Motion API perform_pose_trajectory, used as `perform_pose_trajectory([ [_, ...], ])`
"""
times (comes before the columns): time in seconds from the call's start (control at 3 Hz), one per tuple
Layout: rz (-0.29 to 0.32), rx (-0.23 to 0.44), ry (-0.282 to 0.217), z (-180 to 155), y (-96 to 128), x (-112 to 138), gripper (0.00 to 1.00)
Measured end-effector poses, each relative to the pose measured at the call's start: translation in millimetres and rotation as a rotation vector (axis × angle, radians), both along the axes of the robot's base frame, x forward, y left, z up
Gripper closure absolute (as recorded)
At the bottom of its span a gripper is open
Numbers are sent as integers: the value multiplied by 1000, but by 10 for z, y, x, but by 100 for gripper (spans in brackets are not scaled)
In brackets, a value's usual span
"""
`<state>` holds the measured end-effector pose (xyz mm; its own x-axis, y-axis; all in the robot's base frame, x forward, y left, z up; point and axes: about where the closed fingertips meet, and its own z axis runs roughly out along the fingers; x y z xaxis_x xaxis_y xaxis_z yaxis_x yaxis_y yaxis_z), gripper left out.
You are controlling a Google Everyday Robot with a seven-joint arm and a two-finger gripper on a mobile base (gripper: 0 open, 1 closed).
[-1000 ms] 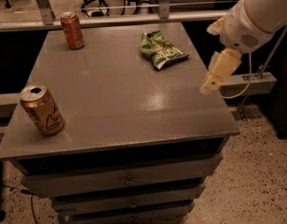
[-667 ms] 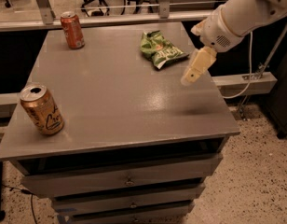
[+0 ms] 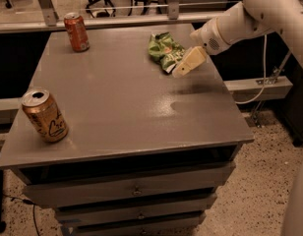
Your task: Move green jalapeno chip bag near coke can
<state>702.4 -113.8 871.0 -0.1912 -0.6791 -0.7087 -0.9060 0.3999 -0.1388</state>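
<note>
The green jalapeno chip bag (image 3: 164, 50) lies crumpled on the far right part of the grey table (image 3: 117, 107). The coke can (image 3: 76, 31), red-orange with a silver top, stands upright at the far left corner. My gripper (image 3: 183, 68) hangs from the white arm coming in from the upper right. Its tan fingers point down-left, just over the right edge of the bag, a little above the table top. It holds nothing that I can see.
A golden-tan can (image 3: 45, 115) with dark script stands near the front left edge. The table has drawers (image 3: 134, 191) below its front. A metal rail (image 3: 117, 18) runs behind the table. Office chairs stand beyond it. Speckled floor lies to the right.
My gripper has moved left and away from the table's right edge toward the chip bag, now reaching its right side. The bag and both cans have not moved.
</note>
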Motion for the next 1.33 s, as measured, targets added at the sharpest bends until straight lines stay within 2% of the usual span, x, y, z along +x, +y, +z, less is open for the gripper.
perform_pose_trajectory([
  [0.33,-25,67,9,-116,108,297,0],
  [0.67,-43,109,17,-219,180,469,17],
  [1.0,-52,133,18,-290,227,566,41],
  [1.33,-60,145,-4,-223,204,605,64],
])
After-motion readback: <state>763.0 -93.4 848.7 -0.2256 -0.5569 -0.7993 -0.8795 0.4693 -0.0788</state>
